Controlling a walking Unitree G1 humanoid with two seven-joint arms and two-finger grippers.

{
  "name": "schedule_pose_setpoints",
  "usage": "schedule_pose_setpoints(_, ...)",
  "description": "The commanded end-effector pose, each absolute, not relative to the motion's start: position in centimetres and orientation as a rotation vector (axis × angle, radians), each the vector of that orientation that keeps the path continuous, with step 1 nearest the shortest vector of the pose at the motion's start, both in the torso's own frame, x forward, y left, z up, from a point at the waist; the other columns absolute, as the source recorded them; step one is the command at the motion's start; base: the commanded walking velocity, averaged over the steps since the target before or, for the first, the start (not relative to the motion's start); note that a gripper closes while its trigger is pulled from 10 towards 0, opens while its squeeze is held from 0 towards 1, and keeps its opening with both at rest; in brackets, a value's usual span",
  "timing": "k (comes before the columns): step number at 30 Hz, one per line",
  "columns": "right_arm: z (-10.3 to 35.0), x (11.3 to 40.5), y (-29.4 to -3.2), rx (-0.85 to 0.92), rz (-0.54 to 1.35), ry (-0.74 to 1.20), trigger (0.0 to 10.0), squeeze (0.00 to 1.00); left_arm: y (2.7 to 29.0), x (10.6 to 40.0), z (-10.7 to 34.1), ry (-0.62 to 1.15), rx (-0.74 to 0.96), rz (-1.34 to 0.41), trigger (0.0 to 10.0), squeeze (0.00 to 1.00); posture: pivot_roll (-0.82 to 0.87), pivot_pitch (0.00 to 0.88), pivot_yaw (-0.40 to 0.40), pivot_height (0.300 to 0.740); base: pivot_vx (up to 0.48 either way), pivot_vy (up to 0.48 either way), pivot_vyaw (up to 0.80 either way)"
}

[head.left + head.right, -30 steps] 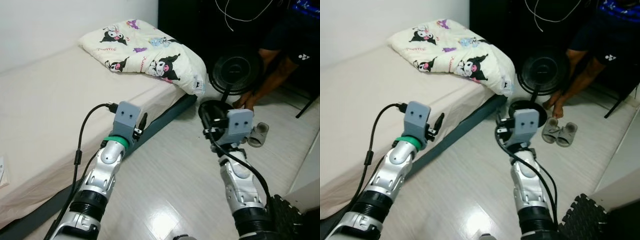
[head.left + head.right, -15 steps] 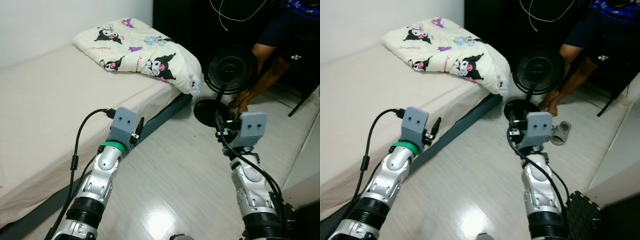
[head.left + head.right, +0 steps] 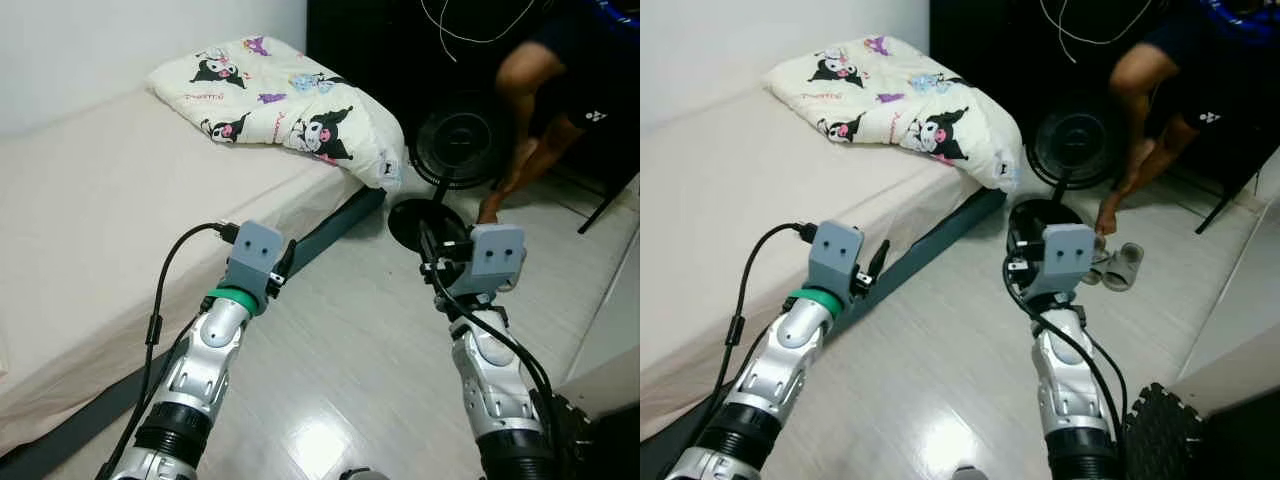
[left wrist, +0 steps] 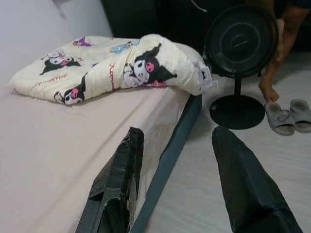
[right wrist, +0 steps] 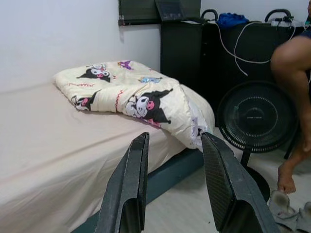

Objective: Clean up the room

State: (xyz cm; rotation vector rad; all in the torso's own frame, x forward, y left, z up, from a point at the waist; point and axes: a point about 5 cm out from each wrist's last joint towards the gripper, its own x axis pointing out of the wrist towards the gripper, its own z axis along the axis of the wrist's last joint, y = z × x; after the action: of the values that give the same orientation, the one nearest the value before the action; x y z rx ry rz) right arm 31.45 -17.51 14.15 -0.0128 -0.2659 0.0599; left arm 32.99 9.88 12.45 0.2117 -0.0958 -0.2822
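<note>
Right gripper (image 5: 172, 182) partly hides the slippers (image 5: 291, 211).

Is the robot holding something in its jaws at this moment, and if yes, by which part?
Nothing is held. The left gripper and the right gripper both have their jaws open with nothing between them, raised above the floor beside the bed.

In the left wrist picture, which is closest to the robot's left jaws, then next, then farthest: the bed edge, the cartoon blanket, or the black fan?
From the left gripper:
1. Bed edge, the dark strip running right between the two fingers.
2. Cartoon blanket, folded on the bed farther up, its corner hanging over the side.
3. Black fan, standing on the floor beyond the bed's end, beside a person's foot.
</note>
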Motion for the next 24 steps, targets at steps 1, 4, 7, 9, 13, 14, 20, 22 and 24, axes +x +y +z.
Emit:
schedule_pose_setpoints(1, 14.3, 31.3, -17.8, -0.007, 0.049, -0.264, 10.0, 0.0, 9.9, 32.9, 12.4, -0.086, 0.21, -0.285, 10.0, 0.0, -0.15, 0.02, 0.055, 0.723, 0.0, 0.0, 0.0)
schedule_pose_setpoints(4, 14.6, 31.4, -18.0, -0.009, 0.045, -0.272, 10.0, 0.0, 10.0, 32.9, 12.6, -0.09, 0.21, -0.283, 10.0, 0.0, -0.14, 0.025, 0.057, 0.723, 0.0, 0.0, 0.0)
schedule_pose_setpoints(7, 15.1, 31.8, -18.6, 0.018, 0.027, -0.251, 10.0, 0.0, 10.5, 32.9, 12.7, -0.093, 0.218, -0.272, 10.0, 0.0, -0.13, 0.026, 0.058, 0.723, 0.0, 0.0, 0.0)
schedule_pose_setpoints(9, 15.2, 31.9, -18.7, 0.041, 0.026, -0.228, 10.0, 0.0, 10.6, 32.9, 12.8, -0.093, 0.221, -0.269, 10.0, 0.0, -0.12, 0.031, 0.051, 0.723, 0.0, 0.0, 0.0)
schedule_pose_setpoints(13, 15.4, 32.0, -19.0, -0.017, 0.023, -0.26, 10.0, 0.0, 10.6, 33.1, 13.1, -0.099, 0.214, -0.244, 10.0, 0.0, -0.11, 0.024, 0.038, 0.723, 0.0, 0.0, 0.0)
schedule_pose_setpoints(14, 14.8, 31.9, -18.8, -0.019, 0.025, -0.24, 10.0, 0.0, 10.6, 33.0, 13.0, -0.098, 0.213, -0.244, 10.0, 0.0, -0.11, 0.024, 0.038, 0.723, 0.0, 0.0, 0.0)
schedule_pose_setpoints(20, 13.2, 31.1, -17.7, -0.016, 0.034, -0.195, 10.0, 0.0, 10.7, 32.5, 12.3, -0.067, 0.213, -0.236, 10.0, 0.0, -0.13, 0.042, 0.05, 0.723, 0.0, 0.0, 0.0)
schedule_pose_setpoints(22, 12.7, 30.4, -17.6, -0.009, 0.023, -0.183, 10.0, 0.0, 10.5, 32.3, 12.0, -0.061, 0.224, -0.25, 10.0, 0.0, -0.13, 0.054, 0.055, 0.723, 0.0, 0.0, 0.0)
schedule_pose_setpoints(24, 12.3, 30.2, -17.9, 0.005, 0.0, -0.162, 10.0, 0.0, 10.5, 32.3, 12.0, -0.062, 0.227, -0.25, 10.0, 0.0, -0.14, 0.062, 0.061, 0.723, 0.0, 0.0, 0.0)
